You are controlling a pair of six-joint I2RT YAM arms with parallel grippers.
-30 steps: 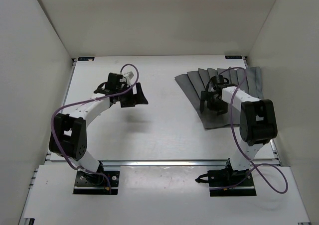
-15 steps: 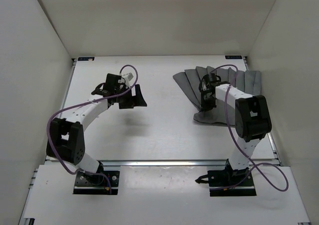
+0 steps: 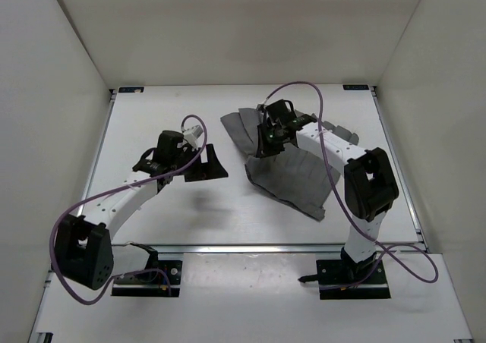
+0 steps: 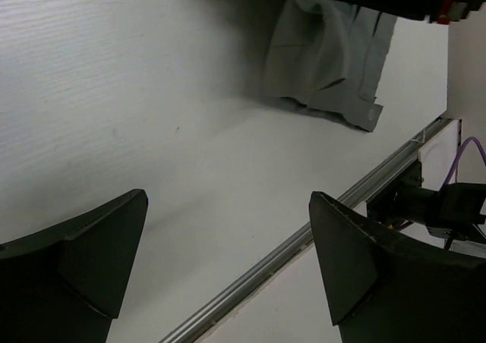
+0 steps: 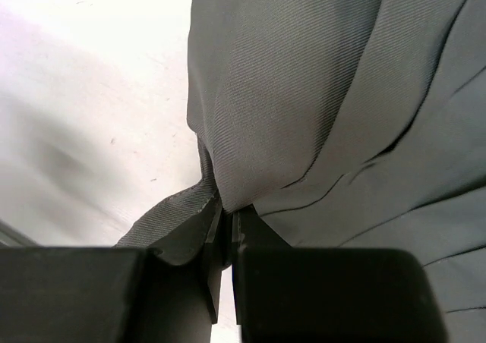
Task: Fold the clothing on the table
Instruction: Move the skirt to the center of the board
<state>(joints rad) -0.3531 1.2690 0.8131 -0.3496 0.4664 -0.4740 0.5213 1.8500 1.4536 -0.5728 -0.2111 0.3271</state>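
Note:
The clothing point(image 3: 292, 177), a mid-grey pleated garment, lies bunched and partly lifted on the white table point(image 3: 190, 221), right of centre. My right gripper point(image 3: 267, 142) is shut on a fold at its far left part; in the right wrist view the closed fingers pinch a ridge of the clothing point(image 5: 319, 92) at the right gripper point(image 5: 226, 221). My left gripper point(image 3: 209, 165) hangs open over bare table to the left of the garment, holding nothing. In the left wrist view the left gripper point(image 4: 228, 237) frames bare table point(image 4: 152, 92), with the clothing point(image 4: 334, 55) farther off.
White walls close in the table on the left, back and right. A metal rail point(image 3: 250, 247) runs along the near edge, also seen as the rail point(image 4: 304, 240) in the left wrist view. Purple cables loop above both arms.
My right gripper closed on the clothing and dragged it left towards the table's middle, bunching it. The left arm shifted slightly towards the near side, still open.

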